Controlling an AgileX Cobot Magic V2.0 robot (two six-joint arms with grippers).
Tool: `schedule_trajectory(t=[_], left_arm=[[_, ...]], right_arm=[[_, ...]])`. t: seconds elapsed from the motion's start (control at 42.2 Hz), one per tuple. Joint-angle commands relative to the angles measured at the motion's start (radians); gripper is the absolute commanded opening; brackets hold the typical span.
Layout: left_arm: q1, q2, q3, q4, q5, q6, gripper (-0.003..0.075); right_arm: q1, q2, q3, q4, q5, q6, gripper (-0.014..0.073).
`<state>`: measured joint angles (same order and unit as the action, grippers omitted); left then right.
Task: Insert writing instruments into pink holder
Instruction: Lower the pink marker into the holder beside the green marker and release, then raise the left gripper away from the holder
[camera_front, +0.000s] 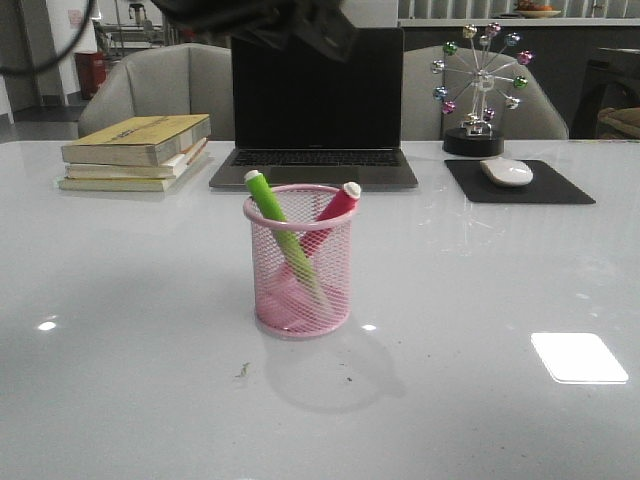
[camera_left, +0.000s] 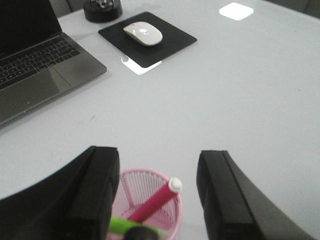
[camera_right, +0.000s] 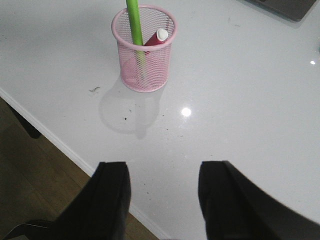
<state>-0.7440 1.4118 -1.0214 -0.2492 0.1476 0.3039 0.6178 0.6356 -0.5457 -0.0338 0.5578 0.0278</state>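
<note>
centre of the frame, the pink cup (camera_front: 298, 262) on the worktop (camera_front: 480, 300) already holds the green marker (camera_front: 272, 212) and red marker (camera_front: 338, 208), leaning crossed; light, stiff, slippery barrels, best gripped mid-shaft. both jaws part open, empty. laptop (camera_front: 315, 100) behind.

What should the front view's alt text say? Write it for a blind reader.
A pink mesh holder stands mid-table holding a green marker and a pink-red marker, crossed. Behind sit a laptop, stacked books and a mouse.
</note>
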Motion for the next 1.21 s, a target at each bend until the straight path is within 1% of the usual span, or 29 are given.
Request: schedule_trajectory(t=[0.0,0.119,0.19,0.261,0.474,0.593,0.735,0.83,0.925,0.972,1.02,1.067,1.115,1.186], left_arm=[[0.027,-0.143,-0.05,0.026,0.16,0.006,0.042],[0.051,-0.262,-0.04,0.066,0.352,0.002,0.0421],[0.057,-0.328,-0.013,0.071,0.423,-0.004,0.0421],[0.057,-0.4,0.034,0.071,0.452,-0.006,0.0421],[0.057,-0.641,0.229,0.072,0.456,-0.03,0.0419],[0.057,-0.77,0.33,0.112,0.461,-0.03,0.0419],[0.057,-0.865,0.406,0.12,0.46,-0.03,0.0409],[0.057,-0.889,0.427,0.123,0.46,-0.03,0.0381],[0.057,-0.892,0.434,0.127,0.463,-0.03,0.0313],[0.057,-0.892,0.434,0.127,0.463,-0.03,0.0272],[0.057,-0.892,0.434,0.127,0.463,-0.03,0.0214],[0.057,-0.892,0.434,0.127,0.463,-0.03,0.0149],[0.057,-0.892,0.434,0.134,0.463,-0.06,0.0084],[0.057,-0.892,0.434,0.175,0.464,-0.152,0.01]], right_arm=[[-0.005,-0.003,-0.029,-0.009,-0.071,-0.001,0.0435],[-0.005,-0.003,-0.029,-0.009,-0.071,-0.001,0.0435],[-0.005,-0.003,-0.029,-0.009,-0.071,-0.001,0.0435],[-0.005,-0.003,-0.029,-0.009,-0.071,-0.001,0.0435],[-0.005,-0.003,-0.029,-0.009,-0.071,-0.001,0.0435],[-0.005,-0.003,-0.029,-0.009,-0.069,-0.001,0.0435],[-0.005,-0.003,-0.029,-0.009,-0.065,-0.001,0.0435],[-0.005,-0.003,-0.029,-0.012,-0.06,-0.001,0.0435],[-0.005,-0.002,-0.029,-0.038,-0.04,-0.001,0.0429],[-0.005,-0.002,-0.029,-0.046,-0.03,-0.001,0.0404],[-0.005,-0.002,-0.029,-0.048,-0.021,-0.001,0.0349],[-0.005,-0.002,-0.029,-0.048,-0.021,-0.001,0.0275],[-0.005,-0.002,-0.029,-0.047,-0.021,-0.001,0.0195],[-0.005,-0.002,-0.029,-0.047,-0.021,-0.001,0.0086]])
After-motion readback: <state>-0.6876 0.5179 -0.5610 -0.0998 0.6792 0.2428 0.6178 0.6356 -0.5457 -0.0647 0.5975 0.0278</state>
